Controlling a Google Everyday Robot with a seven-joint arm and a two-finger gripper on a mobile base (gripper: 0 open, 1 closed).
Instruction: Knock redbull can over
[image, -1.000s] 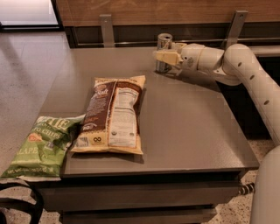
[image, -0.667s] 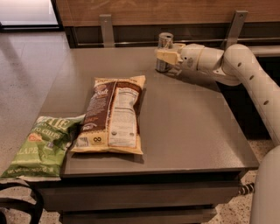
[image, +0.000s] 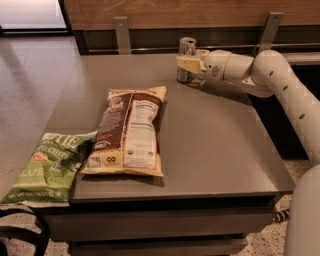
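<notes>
While the redbull can (image: 187, 47) stands upright near the far edge of the worktop (image: 215, 140), the gripper (image: 187, 64) sits against its midsection, grip state not discernible, so the approach appears complete and the next move calls for a sideways push to topple it.

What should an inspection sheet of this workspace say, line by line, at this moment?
Surface: grey table, flat top.
Job's things: redbull can, upright near the table's far edge, not yet knocked over.
Clutter: brown chip bag lying flat in the middle; green chip bag hanging over the front left corner.
Grippers: gripper at the can, about mid height, grip state not discernible.
Cables: what looks like a braided cable below the front right corner.
Surroundings: wooden wall panel behind the table; tiled floor to the left.
</notes>
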